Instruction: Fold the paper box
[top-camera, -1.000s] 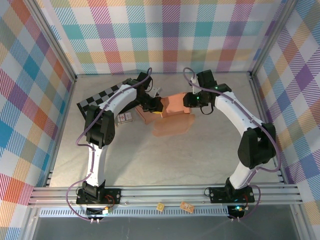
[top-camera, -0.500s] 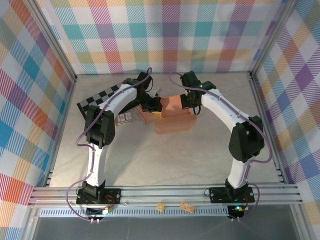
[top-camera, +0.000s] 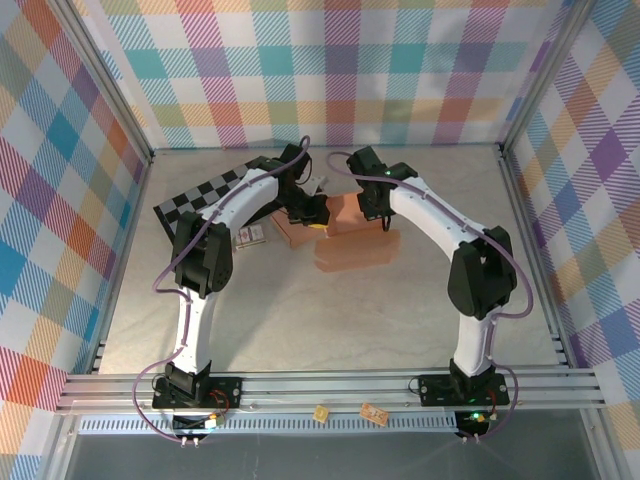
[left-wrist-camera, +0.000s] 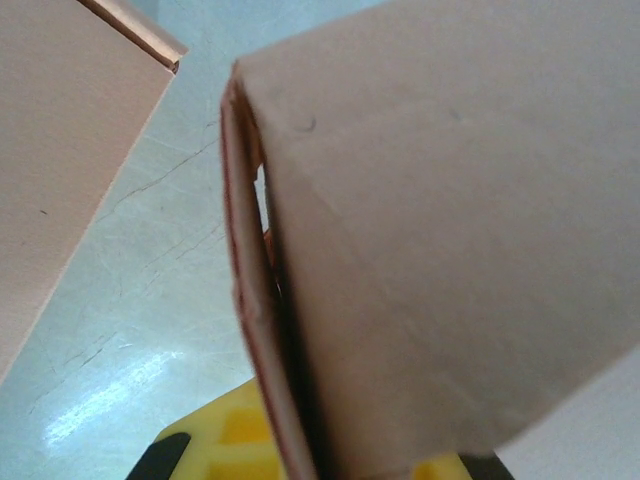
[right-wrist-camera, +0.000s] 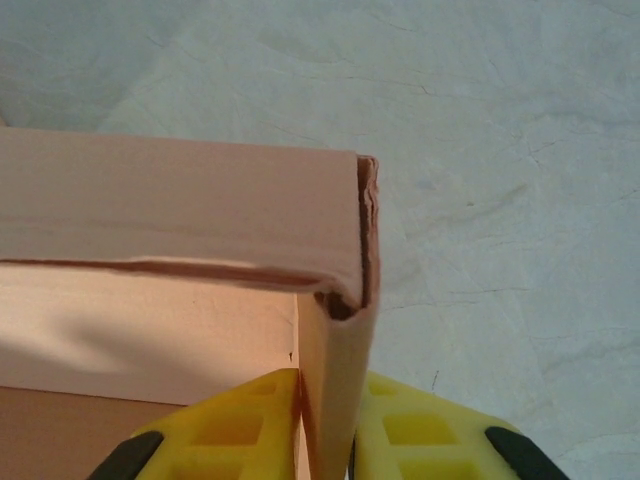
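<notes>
R gripper is part open around a wall of the paper box. On the R wrist cam its two yellow pads stand either side of one upright wall. That's right at a corner where the card is doubled over and a bit crushed at the top edge. The pads aren't closed tight on the card yet. Overhead, this gripper sits at the right end of the box, w/ its arm curving in from the right.

L gripper: the L wrist cam shows a tan panel edge-on, running down btwn the yellow fingertips w/ card against them. I read it as closed on the box. Overhead it's at the left end of the raised section, opposite the R gripper, w/ the box between the two.

The box is toward the back-middle of the table. It's salmon-tan card, partly folded. The mid section stands up btwn the grippers, one flap lies flat toward the near side, and another panel lies flat to the left under the L arm.

Farther out:
- A small card-like item lies just left of the box; can't make out detail.
- A black/white checkerboard sits left-back, partly under the L arm.
- Plaid walls close three sides.
- An alu rail runs along the near edge w/ both arm bases.
- Two small orange bits sit on the lower rail.
</notes>
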